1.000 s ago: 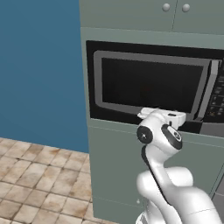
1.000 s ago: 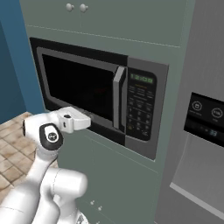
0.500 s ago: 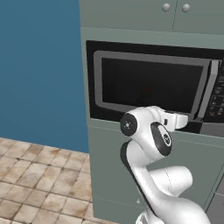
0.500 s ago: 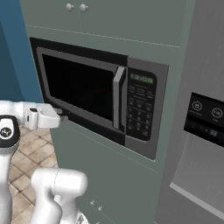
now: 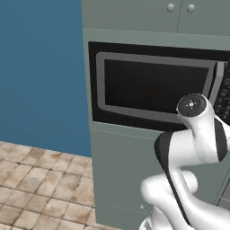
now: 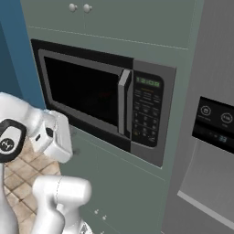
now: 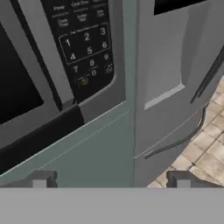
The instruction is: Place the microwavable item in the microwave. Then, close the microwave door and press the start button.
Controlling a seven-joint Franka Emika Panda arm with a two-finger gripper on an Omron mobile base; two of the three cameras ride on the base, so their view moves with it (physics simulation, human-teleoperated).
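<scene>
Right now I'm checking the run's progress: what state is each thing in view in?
Black-and-grey built-in microwave: dark inside, contents not visible.
Black-framed microwave door with vertical grey handle: shut.
Two-finger gripper: jaws open, holding nothing, apart from the microwave.
Upper grey cabinet doors with round knobs: shut.
Tall grey fridge: doors shut.

The floor (image 5: 36, 184) fills the lower left of the left base view: beige and brown stone tiles with dark grout. The grey-green cabinet (image 5: 121, 175) stands directly on it, its foot in the lower middle of the frame, and the blue wall (image 5: 40, 72) meets the tiles along a line across the left. In the hand view the same tiles (image 7: 210, 148) show at the right edge, with the grey fridge (image 7: 175, 65) standing on them.
</scene>
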